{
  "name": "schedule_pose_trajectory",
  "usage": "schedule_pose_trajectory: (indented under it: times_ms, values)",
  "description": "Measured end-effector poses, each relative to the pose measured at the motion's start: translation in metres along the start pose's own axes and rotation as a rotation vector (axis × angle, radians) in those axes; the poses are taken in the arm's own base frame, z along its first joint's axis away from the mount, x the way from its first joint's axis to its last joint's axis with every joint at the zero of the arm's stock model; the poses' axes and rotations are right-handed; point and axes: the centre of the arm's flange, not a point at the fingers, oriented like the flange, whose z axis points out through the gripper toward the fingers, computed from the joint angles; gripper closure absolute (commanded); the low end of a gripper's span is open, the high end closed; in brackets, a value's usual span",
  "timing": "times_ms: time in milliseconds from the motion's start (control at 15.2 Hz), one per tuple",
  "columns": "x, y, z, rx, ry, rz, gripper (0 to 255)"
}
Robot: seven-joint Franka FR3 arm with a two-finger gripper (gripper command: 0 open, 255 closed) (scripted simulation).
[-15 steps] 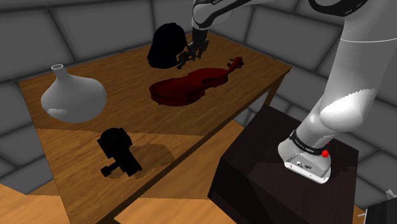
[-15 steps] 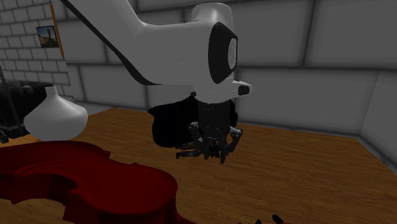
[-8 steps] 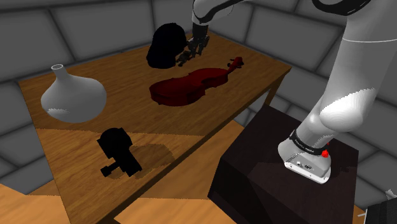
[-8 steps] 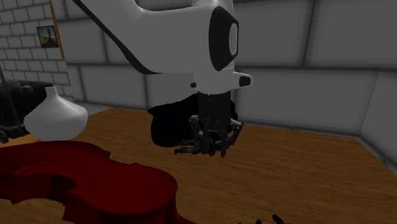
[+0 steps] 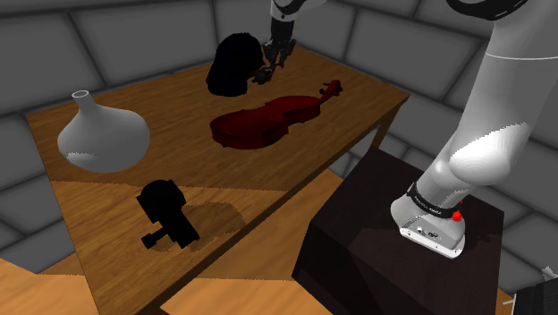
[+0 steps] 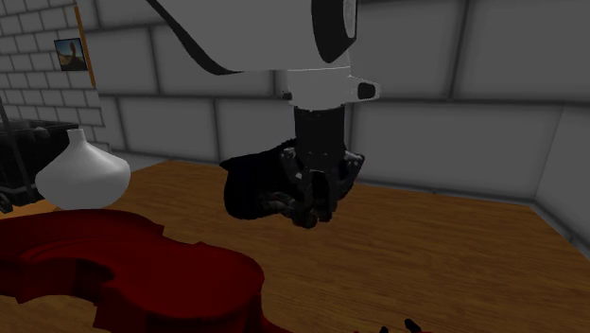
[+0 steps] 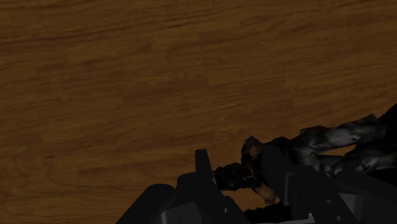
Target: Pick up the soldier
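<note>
The soldier [image 7: 331,143] is a small dark camouflage figure with a tan face. It lies crosswise between my black fingers [image 7: 203,167], which clasp it. In the shoulder view my gripper [image 5: 271,63] hangs above the table's far end, with the soldier [image 5: 261,78] sticking out just below it, off the wood. In the second exterior view the gripper [image 6: 317,201] points straight down. There the soldier [image 6: 282,203] juts toward that view's left, well above the tabletop [image 6: 444,265].
A big black rounded object [image 5: 232,64] sits close behind the gripper. A dark red violin [image 5: 268,119] lies mid-table, a white vase [image 5: 101,137] stands at the shoulder view's left, and a black object [image 5: 165,213] sits near the front edge. The stand [image 5: 393,242] is at lower right.
The gripper has risen with the soldier in it, lifting the figure further off the table and drifting slightly toward the black rounded object. Nothing else moved.
</note>
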Motion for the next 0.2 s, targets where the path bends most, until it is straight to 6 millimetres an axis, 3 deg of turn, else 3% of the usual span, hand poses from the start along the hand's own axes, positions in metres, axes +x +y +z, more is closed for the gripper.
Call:
schedule_pose_trajectory:
  times_ms: [198]
  values:
    - [0.0005, -0.0007, -0.0138, 0.0, 0.001, 0.0, 255]
